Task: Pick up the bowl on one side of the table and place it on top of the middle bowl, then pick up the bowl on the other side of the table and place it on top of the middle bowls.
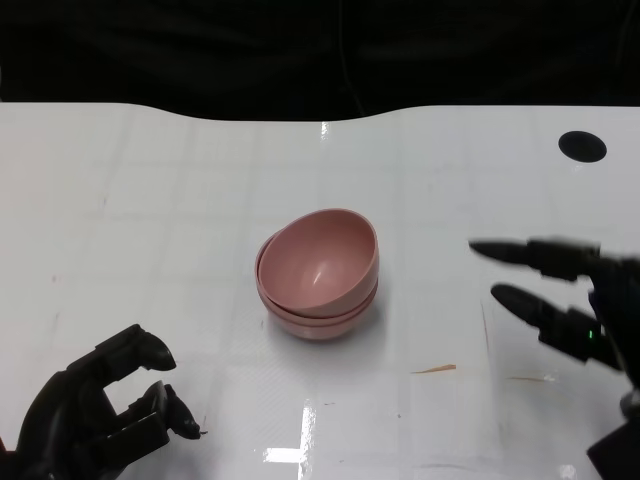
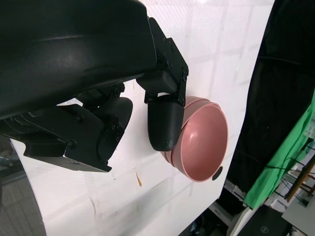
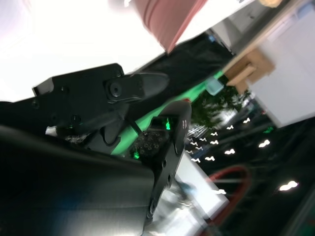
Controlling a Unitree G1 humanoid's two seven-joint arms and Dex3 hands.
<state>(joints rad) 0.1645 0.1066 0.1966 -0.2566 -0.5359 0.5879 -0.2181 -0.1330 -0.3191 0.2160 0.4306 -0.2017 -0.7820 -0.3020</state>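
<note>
A stack of pink bowls (image 1: 318, 272) sits at the middle of the white table (image 1: 180, 200); the top bowl lies tilted in the ones below, its mouth facing the front left. The left wrist view shows the same pink stack (image 2: 202, 140) past my fingers. My left hand (image 1: 95, 410) rests low at the front left, fingers curled in, nothing in it. My right hand (image 1: 560, 290) hovers at the right of the stack, apart from it, fingers spread and empty. The right wrist view shows my right hand (image 3: 142, 103) and a pink bowl edge (image 3: 167, 19).
A black round hole (image 1: 581, 146) marks the table at the far right. A small brown smear (image 1: 436, 369) lies on the surface in front of the stack. The far table edge meets a dark backdrop.
</note>
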